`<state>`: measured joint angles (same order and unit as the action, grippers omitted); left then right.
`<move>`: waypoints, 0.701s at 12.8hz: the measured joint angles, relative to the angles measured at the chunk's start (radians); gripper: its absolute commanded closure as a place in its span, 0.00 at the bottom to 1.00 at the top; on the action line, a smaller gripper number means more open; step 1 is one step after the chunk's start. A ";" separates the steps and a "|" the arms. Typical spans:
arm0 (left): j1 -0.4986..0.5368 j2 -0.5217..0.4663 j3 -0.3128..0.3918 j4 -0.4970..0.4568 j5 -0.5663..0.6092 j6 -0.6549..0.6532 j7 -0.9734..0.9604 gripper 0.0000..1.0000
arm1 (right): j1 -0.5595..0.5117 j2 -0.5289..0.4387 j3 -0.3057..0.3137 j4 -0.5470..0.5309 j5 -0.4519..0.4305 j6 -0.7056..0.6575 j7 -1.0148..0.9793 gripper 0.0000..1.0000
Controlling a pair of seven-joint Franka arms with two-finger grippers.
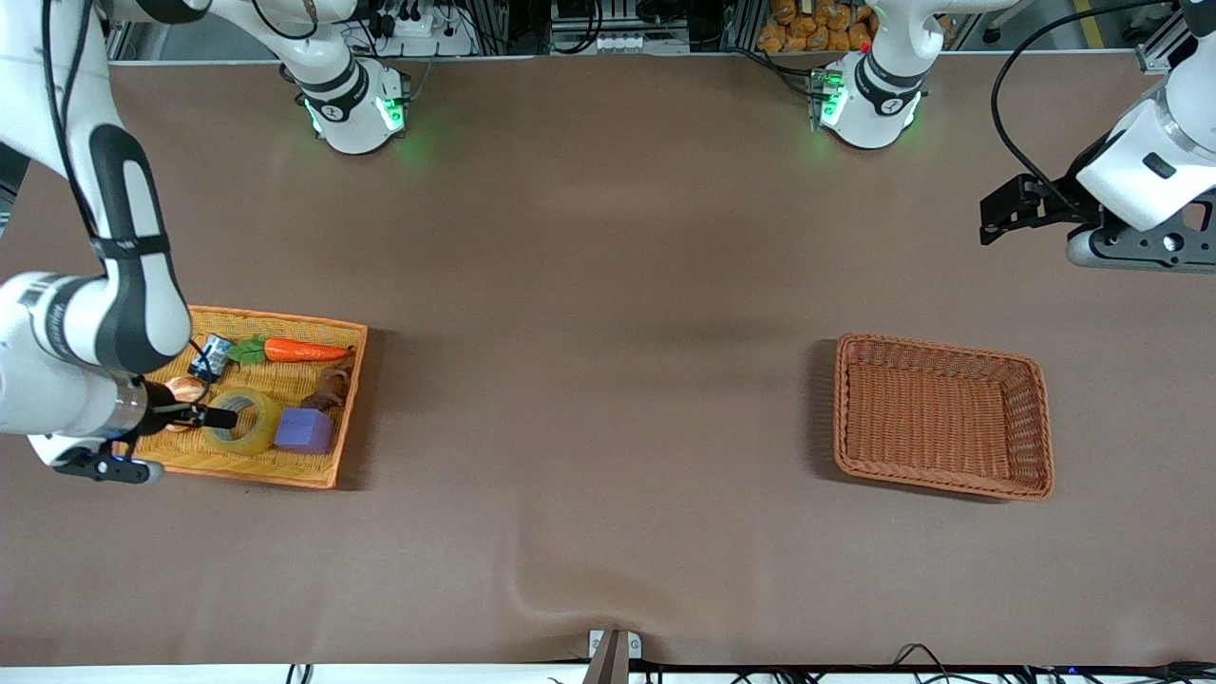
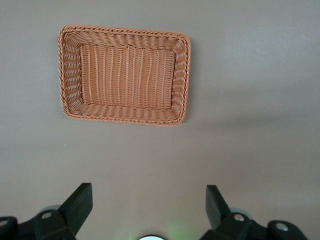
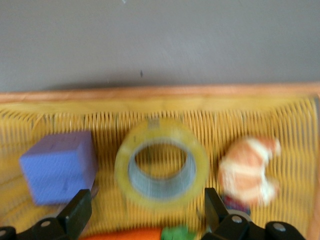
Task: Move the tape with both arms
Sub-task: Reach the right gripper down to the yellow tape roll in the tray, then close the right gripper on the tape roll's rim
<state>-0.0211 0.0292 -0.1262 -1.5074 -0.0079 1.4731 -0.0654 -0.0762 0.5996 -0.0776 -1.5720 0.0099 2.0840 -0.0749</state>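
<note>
The tape [image 1: 243,421] lies flat in the yellow tray [image 1: 350,399], purple cube [image 1: 304,429] close by at its 3 o'clock. The right pincer [image 1: 214,416] hovers spread over it; straddle the ring wall, clear of cube and croissant [image 3: 248,170], before closing. The left pincer [image 1: 999,211] waits spread above the desk [image 1: 608,380], the brown basket [image 1: 1035,418] toward its 7 o'clock

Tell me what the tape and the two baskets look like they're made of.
The tape: translucent yellowish plastic film, glossy, on a grey core; the weave shows through its rim. The yellow basket it lies in: woven wicker or plastic strands, matte, orange-rimmed. The brown basket: tightly woven rattan-like fibre with a braided rim; could be synthetic.
</note>
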 measured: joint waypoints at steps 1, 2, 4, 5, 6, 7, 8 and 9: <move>0.000 0.000 0.000 0.000 0.000 -0.001 0.000 0.00 | 0.001 0.027 0.001 0.006 0.000 0.035 -0.061 0.00; 0.000 0.000 0.000 0.000 0.000 -0.001 0.000 0.00 | 0.001 0.045 0.001 0.012 0.000 0.045 -0.121 0.00; 0.001 0.001 0.000 0.000 0.000 -0.003 0.000 0.00 | -0.002 0.063 -0.001 0.015 0.000 0.045 -0.182 0.00; 0.001 0.002 0.000 -0.001 0.000 -0.004 0.000 0.00 | -0.011 0.069 -0.002 0.015 0.000 0.045 -0.191 0.00; 0.001 0.003 0.000 -0.001 0.000 -0.004 0.000 0.00 | -0.024 0.074 -0.003 0.015 0.000 0.043 -0.195 0.00; 0.001 0.005 0.000 -0.001 0.000 -0.004 0.000 0.00 | -0.041 0.079 -0.004 0.014 0.000 0.038 -0.199 0.00; 0.001 0.005 0.000 -0.001 0.000 -0.004 0.000 0.00 | -0.057 0.085 -0.004 0.008 0.000 0.032 -0.206 0.00; 0.001 0.005 0.000 -0.001 0.000 -0.004 0.000 0.00 | -0.067 0.092 -0.004 -0.001 0.001 0.028 -0.209 0.00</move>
<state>-0.0204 0.0342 -0.1259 -1.5086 -0.0079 1.4692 -0.0654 -0.1428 0.6916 -0.0816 -1.5728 0.0106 2.1115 -0.2837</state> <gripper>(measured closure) 0.000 0.000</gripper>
